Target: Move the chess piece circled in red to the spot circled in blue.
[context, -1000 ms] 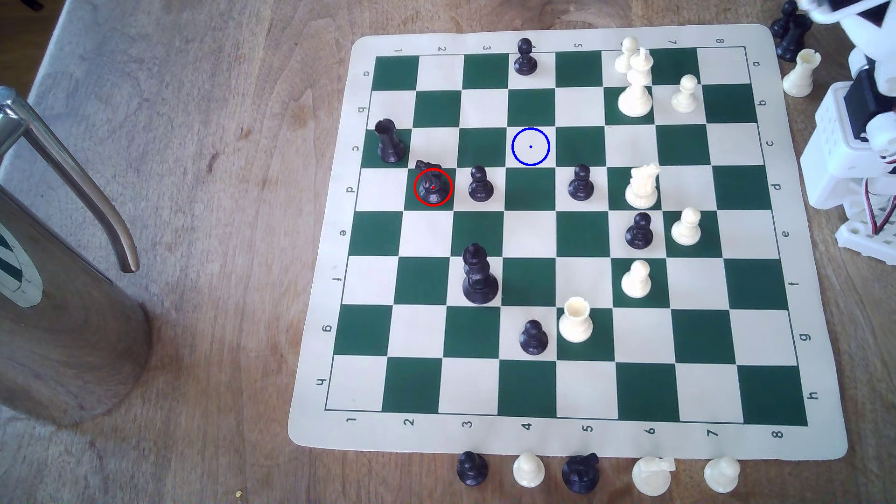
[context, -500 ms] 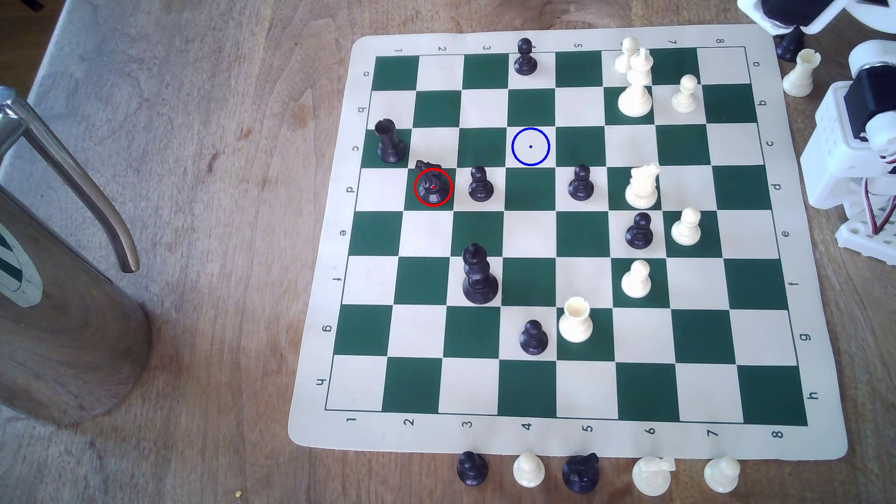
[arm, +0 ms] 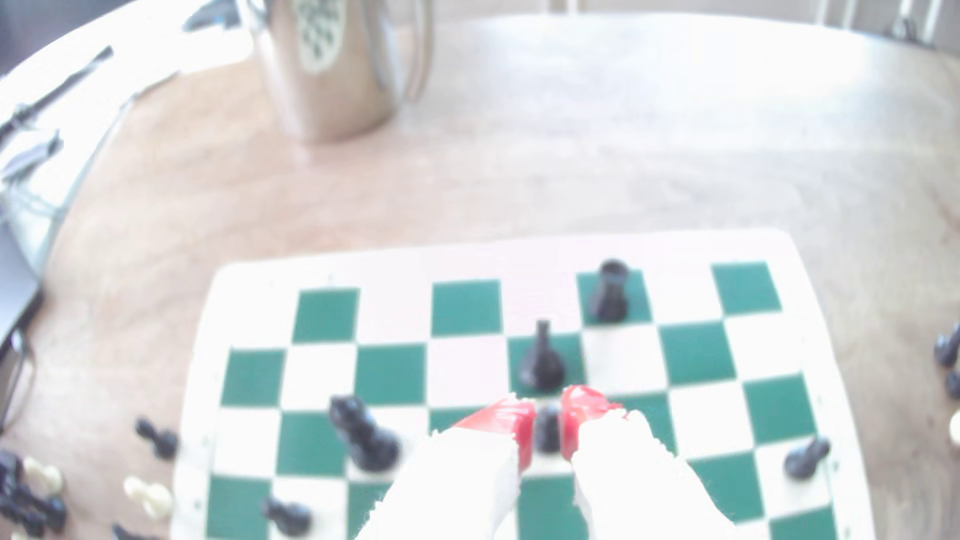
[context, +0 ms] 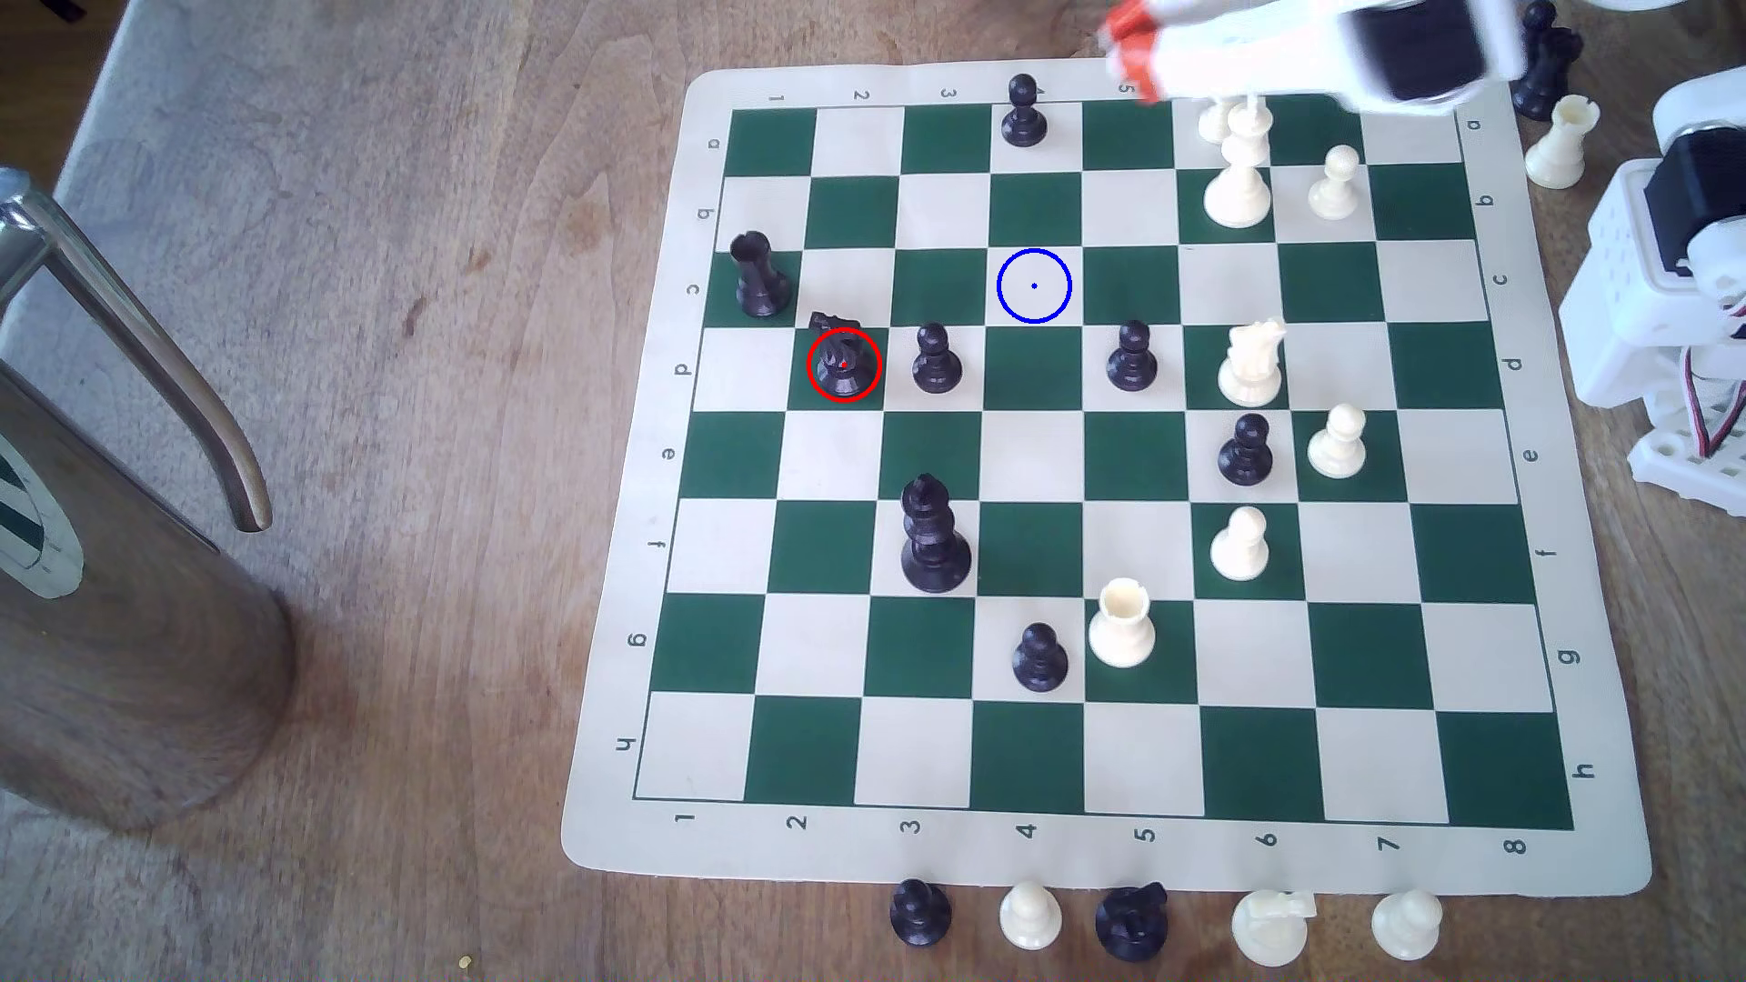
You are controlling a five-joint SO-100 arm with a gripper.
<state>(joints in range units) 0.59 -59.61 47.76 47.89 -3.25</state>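
Where the thin red ring (context: 844, 364) is drawn, the small black plastic knight (context: 841, 364) with a horse-head top stands upright on a green square of row d, second file from the exterior view's left. Nothing touches it. A round-headed black pawn (context: 935, 361) stands on the next square toward the exterior view's right, and a black rook with a notched top (context: 759, 277) occupies the green square diagonally up and left of the knight. The target spot (context: 1034, 286), a cream square marked by a thin blue ring with a blue centre dot, lies in row c, two files right of the knight and one row up; it is unoccupied.

The green-and-cream roll-up chess mat (context: 614, 831) lies flat on a wooden table (context: 425, 283). A brushed-metal jug with a curved handle (context: 113, 567) stands well apart at the exterior view's left.

The white gripper with red-tipped fingers (context: 1129, 52) hangs blurred over the mat's top border near file 5, well apart from both knight and spot. From the wrist view the gripper (arm: 545, 426) has its jaws narrowly parted and holds nothing; a black pawn (arm: 546, 428) on the board beyond shows through the gap, and the knight (arm: 541, 358) stands farther off.
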